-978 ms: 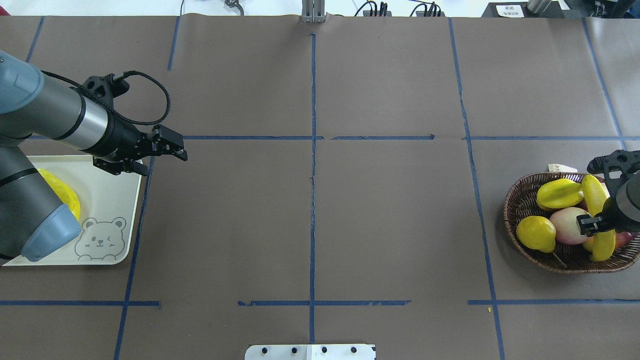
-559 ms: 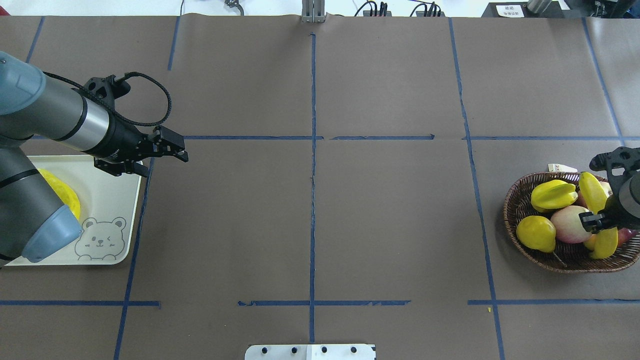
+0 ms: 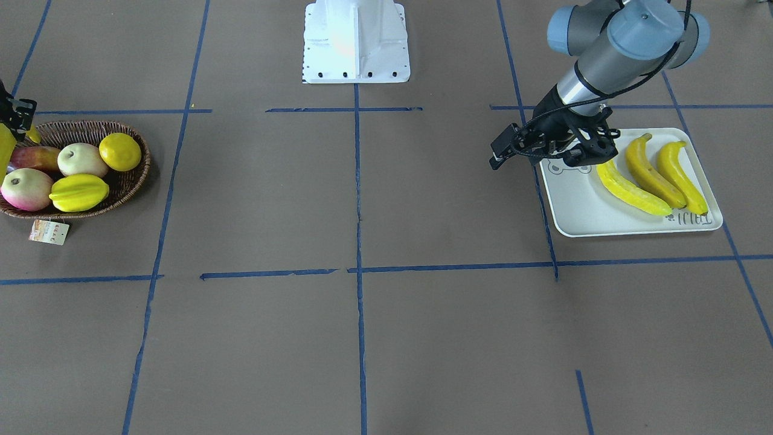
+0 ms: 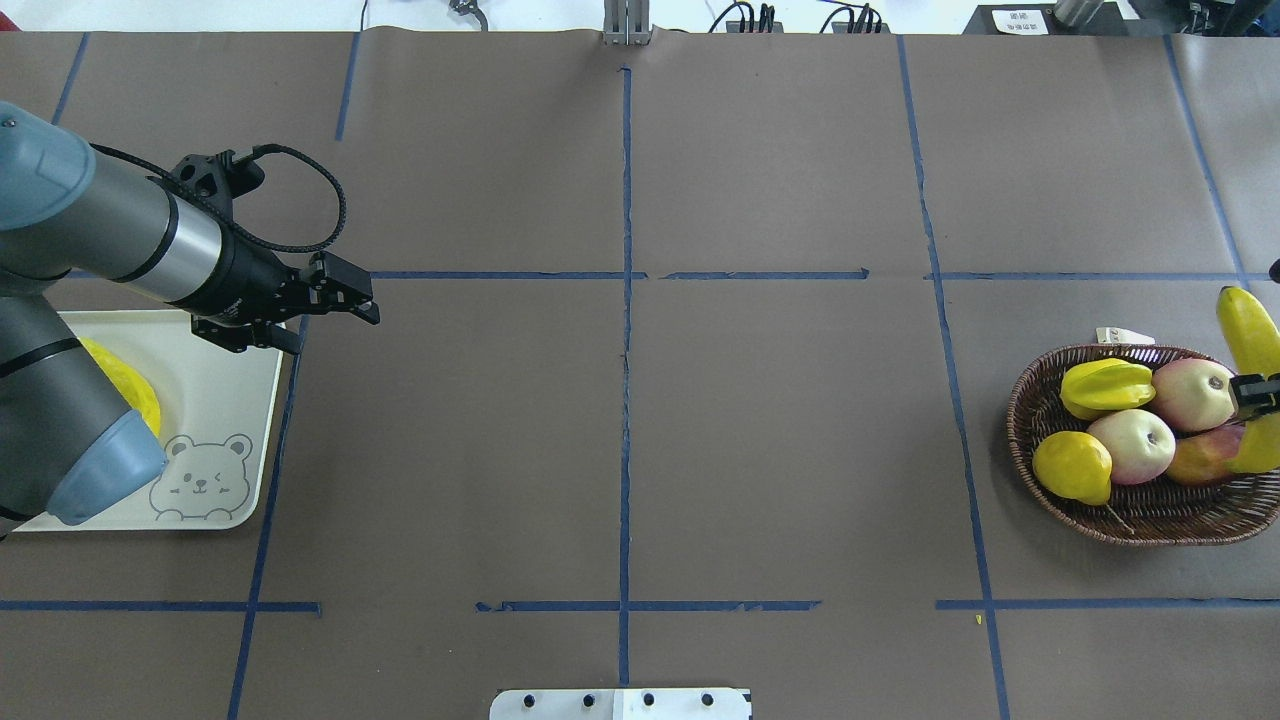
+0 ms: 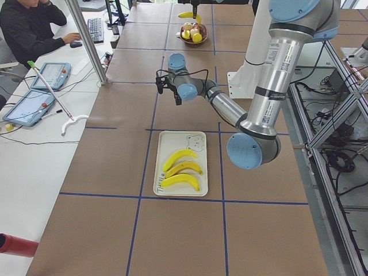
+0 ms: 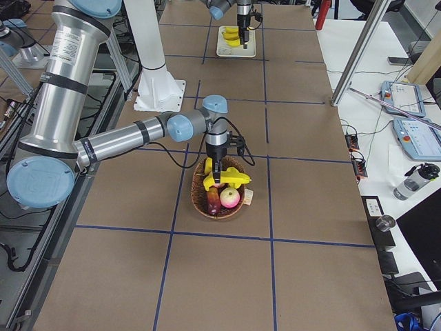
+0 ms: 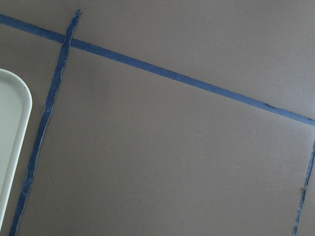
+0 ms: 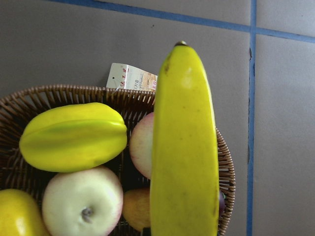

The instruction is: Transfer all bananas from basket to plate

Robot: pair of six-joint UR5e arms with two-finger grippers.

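The remaining banana (image 4: pixel 1243 330) was not in the basket (image 4: pixel 1150 515). It was held in the air above the basket's end farthest from the plate (image 3: pixel 580 208), clear of the fruit beneath it. The right arm (image 6: pixel 138 138) carried it, with the jaws pinching the banana near its middle. The banana's long axis ran across the basket's short width, at right angles to the line from basket to plate. Its dark tip pointed past the rim on the side where the paper tag (image 3: pixel 48 232) lay. A starfruit (image 4: pixel 1103 387), a lemon (image 4: pixel 1072 467) and several rounded pale and reddish fruits stayed inside the basket. The other three bananas (image 3: pixel 633 188) lay side by side on the plate, well apart from the basket at the opposite end of the counter (image 4: pixel 780 430). The left arm (image 4: pixel 150 240) hung between basket and plate, far from the basket and close to the plate's basket-facing edge. Its jaws pointed toward the basket, and they were spread wide open. The coming move probably turns on this gap: the plate lies far off along the basket's long axis. The left arm is much the nearer to the plate, so a transfer mid-counter appears likely.
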